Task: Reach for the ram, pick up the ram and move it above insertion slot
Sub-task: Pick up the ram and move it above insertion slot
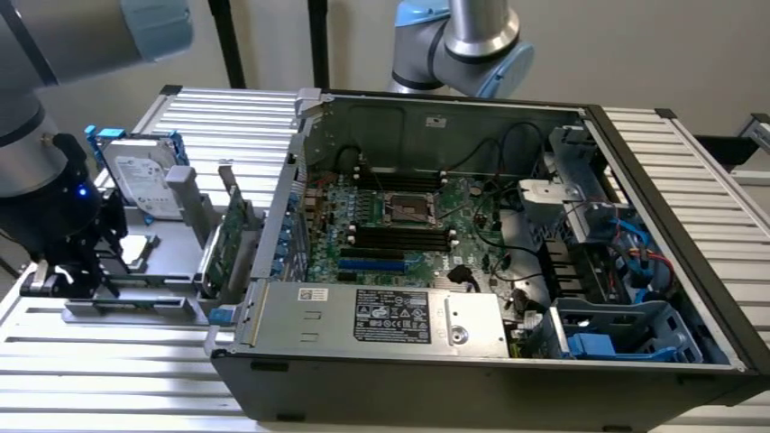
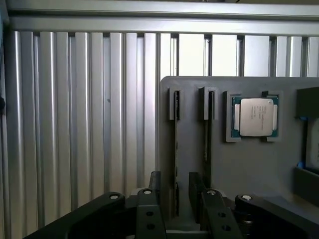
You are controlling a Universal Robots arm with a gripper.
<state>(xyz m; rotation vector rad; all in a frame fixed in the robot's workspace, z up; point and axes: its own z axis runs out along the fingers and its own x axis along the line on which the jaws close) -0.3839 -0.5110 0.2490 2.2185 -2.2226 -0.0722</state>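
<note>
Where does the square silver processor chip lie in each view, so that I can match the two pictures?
Exterior view: the processor chip lies flat in the grey holder, to the exterior view's left of the computer case, near the upright hard drive.
Wrist view: the chip sits in a square recess of the same holder, beside two narrow slots.
Shared landmark: the grey holder.

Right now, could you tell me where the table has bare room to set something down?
Bare slats lie in front of the grey holder and at the exterior view's right of the computer case. The holder under the gripper is crowded.
</note>
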